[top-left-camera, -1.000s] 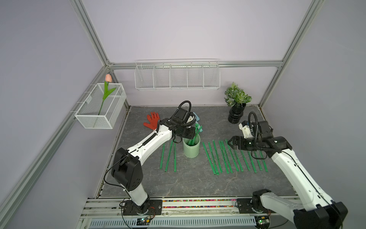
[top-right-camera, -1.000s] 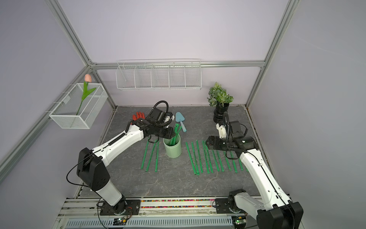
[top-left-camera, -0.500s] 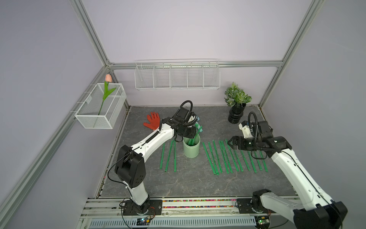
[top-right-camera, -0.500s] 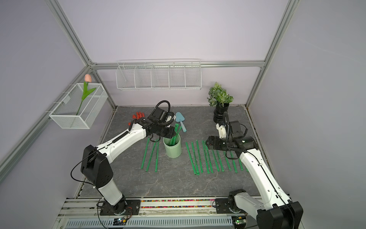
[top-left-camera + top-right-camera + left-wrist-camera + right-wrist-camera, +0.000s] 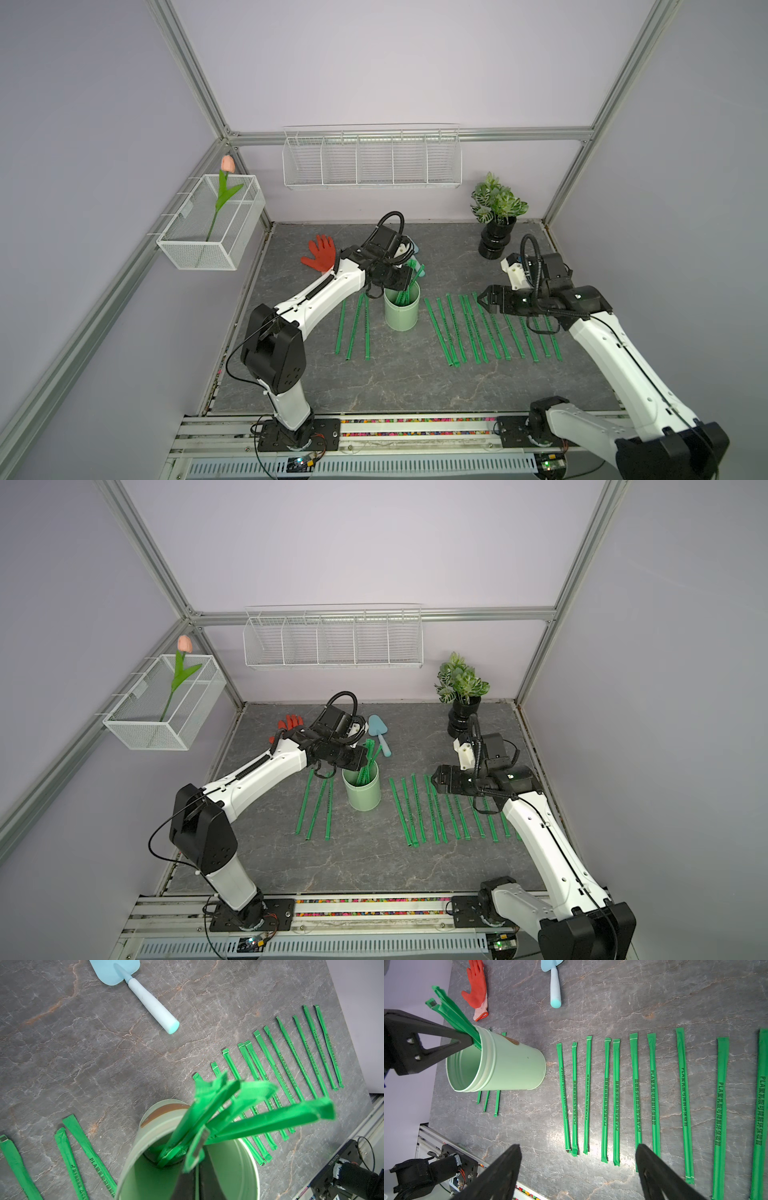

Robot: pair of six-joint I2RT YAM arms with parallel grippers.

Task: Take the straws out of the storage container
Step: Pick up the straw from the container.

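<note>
We have our left fingers [image 5: 415, 1026] clamped on straws [image 5: 454, 1016] inside the storage container [image 5: 512, 1064], right fingers [image 5: 500, 1176] spread wide, empty, beside it.

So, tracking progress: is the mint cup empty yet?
Not empty. Several straws lean inside the cup, their tops sticking out above its rim.

Left gripper [image 5: 197, 1153]: dark fingers pressed together at the mouth of the pale mint-green cylindrical cup [image 5: 135, 1147], pinching one of the bright green wrapped straws [image 5: 259, 1124] near its tip. The rest of the bunch fans out past the fingertips. Cup upright, directly under the gripper. Grey marbled stone tabletop [image 5: 83, 1053]: long row of loose straws [image 5: 291, 1059] lies flat off one side, three more straws [image 5: 68, 1155] off the other. Light blue plastic trowel [image 5: 149, 1003] farther ahead, well apart.
</note>
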